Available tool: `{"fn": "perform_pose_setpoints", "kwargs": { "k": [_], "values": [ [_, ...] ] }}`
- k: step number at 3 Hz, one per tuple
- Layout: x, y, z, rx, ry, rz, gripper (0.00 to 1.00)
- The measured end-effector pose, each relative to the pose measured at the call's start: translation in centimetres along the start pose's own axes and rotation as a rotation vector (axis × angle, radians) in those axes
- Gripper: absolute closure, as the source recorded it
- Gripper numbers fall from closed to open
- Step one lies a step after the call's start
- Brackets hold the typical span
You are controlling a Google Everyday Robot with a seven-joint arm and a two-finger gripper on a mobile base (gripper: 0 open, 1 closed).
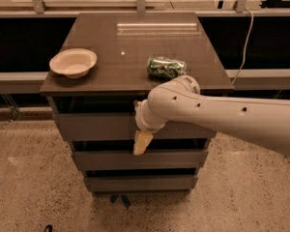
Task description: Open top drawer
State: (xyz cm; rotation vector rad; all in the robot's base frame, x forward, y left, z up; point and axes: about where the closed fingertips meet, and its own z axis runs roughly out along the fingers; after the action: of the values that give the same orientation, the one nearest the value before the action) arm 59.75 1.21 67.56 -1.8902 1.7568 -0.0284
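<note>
You have one view only. It looks down from high in front of the drawer cabinet [135,182], fairly near, facing its fronts, with the counter [130,42] at the top and the floor [34,187] below. The arm [222,115] fills the view's right side, and the claw [142,143] hangs at the top drawer's [94,127] lower edge.

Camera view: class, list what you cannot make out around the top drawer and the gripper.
Gripper, in front of the top drawer at its lower edge: mostly covered by the wrist.
Top drawer front: middle hidden behind that wrist.
Arm: cut off by the right edge.
</note>
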Motion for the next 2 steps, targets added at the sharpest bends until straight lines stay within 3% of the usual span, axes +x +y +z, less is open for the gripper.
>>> {"fn": "perform_pose_setpoints", "kwargs": {
  "k": [1, 2],
  "values": [
    [0.7, -0.3, 2.6, -0.042, 0.014, 0.019, 0.23],
    [1.2, -0.1, 3.8, -0.072, 0.024, 0.027, 0.25]
  ]
}}
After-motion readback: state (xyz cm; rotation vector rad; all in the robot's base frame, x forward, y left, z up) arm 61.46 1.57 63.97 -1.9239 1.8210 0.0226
